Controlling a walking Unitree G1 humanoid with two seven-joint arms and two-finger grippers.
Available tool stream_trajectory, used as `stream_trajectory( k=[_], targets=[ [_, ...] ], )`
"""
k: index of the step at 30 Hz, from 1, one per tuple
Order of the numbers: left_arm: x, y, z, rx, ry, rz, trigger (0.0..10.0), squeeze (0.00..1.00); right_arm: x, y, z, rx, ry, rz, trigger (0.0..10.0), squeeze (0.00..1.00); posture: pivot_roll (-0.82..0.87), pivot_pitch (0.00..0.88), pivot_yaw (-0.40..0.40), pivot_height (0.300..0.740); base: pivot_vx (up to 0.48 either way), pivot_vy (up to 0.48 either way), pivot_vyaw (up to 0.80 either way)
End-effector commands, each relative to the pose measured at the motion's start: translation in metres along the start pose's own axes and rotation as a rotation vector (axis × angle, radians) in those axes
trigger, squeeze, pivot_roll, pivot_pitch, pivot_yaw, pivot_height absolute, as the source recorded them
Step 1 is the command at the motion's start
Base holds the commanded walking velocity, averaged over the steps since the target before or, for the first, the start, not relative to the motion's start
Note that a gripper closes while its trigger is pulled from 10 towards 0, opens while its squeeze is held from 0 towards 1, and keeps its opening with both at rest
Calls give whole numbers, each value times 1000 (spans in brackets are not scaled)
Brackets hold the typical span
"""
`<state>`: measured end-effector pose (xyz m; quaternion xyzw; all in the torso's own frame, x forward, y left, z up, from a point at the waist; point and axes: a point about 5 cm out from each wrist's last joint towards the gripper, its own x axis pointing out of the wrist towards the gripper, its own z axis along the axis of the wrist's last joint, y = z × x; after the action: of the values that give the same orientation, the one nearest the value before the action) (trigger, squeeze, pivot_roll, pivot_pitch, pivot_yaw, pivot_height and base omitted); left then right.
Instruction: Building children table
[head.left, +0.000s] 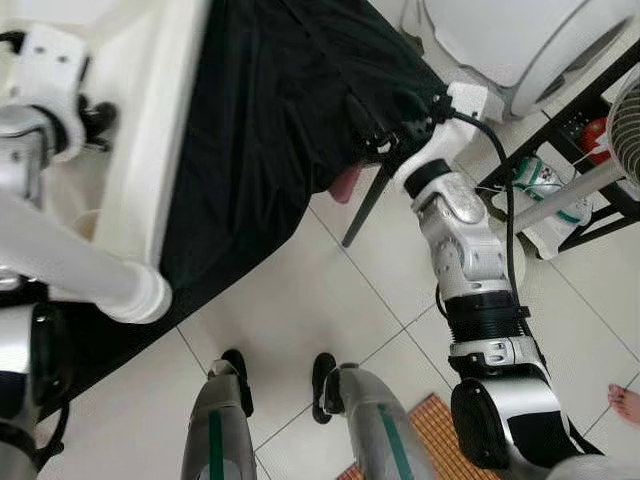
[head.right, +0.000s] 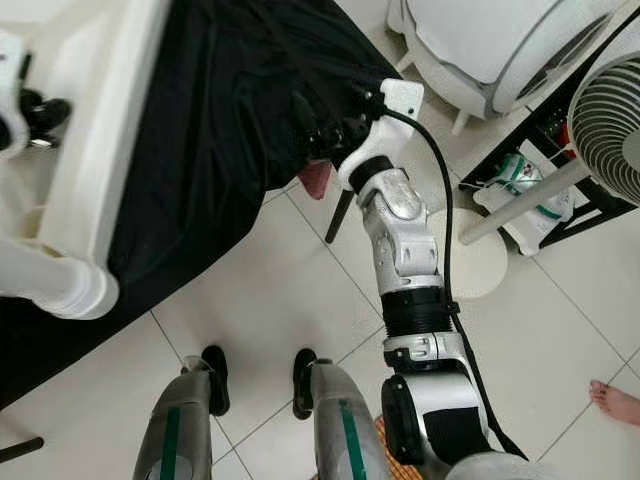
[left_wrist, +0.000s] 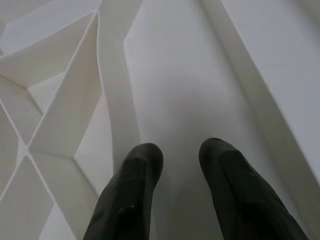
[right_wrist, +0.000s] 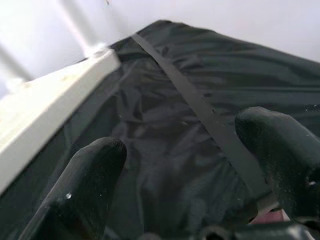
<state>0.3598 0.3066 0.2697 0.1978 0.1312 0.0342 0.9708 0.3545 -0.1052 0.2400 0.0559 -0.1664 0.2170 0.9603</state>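
Left gripper (left_wrist: 180, 155) over ribbed underside of white table top (head.left: 150, 130), fingers parted, holding nothing; table cut off at left edge, one round white leg (head.left: 90, 270) showing. Black cloth (head.left: 270, 120) spread mid-scene. Right gripper (right_wrist: 190, 160) spread wide above cloth, tips lost in folds. One bare foot (head.left: 625, 402) far right

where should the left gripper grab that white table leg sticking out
Probably around the round white table leg mid-shaft, fingers closing across its width from the side. It's a smooth cylinder standing upright; its flared end is too wide. The left gripper is over the ribbed tabletop underside.
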Motion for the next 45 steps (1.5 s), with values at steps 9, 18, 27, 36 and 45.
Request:
stream_trajectory(
  k=[9, 18, 27, 36, 45],
  targets=[
    [-17, 40, -50, -32, 219, 498, 10000, 0, -4, 1, -1, 5, 31, 6, 10000, 0, 66, 320, -52, 740, 0, 0, 0],
    [-4, -6, -30, -65, 107, 324, 10000, 0, -2, 1, 1, -4, 35, 3, 10000, 0, 55, 308, -49, 740, 0, 0, 0],
    [5, -96, 18, -153, -89, -6, 10000, 0, -1, -4, 3, -7, 22, -34, 10000, 0, 54, 271, -20, 740, 0, 0, 0],
    [6, -147, 64, -222, -248, -153, 10000, 0, 3, -1, 1, 6, 12, -38, 10000, 0, 72, 252, -10, 740, 0, 0, 0],
    [6, -110, 86, -171, -384, -45, 10000, 0, -1, -1, -5, -6, 18, -48, 10000, 0, 64, 236, 15, 740, 0, 0, 0]
  ],
)
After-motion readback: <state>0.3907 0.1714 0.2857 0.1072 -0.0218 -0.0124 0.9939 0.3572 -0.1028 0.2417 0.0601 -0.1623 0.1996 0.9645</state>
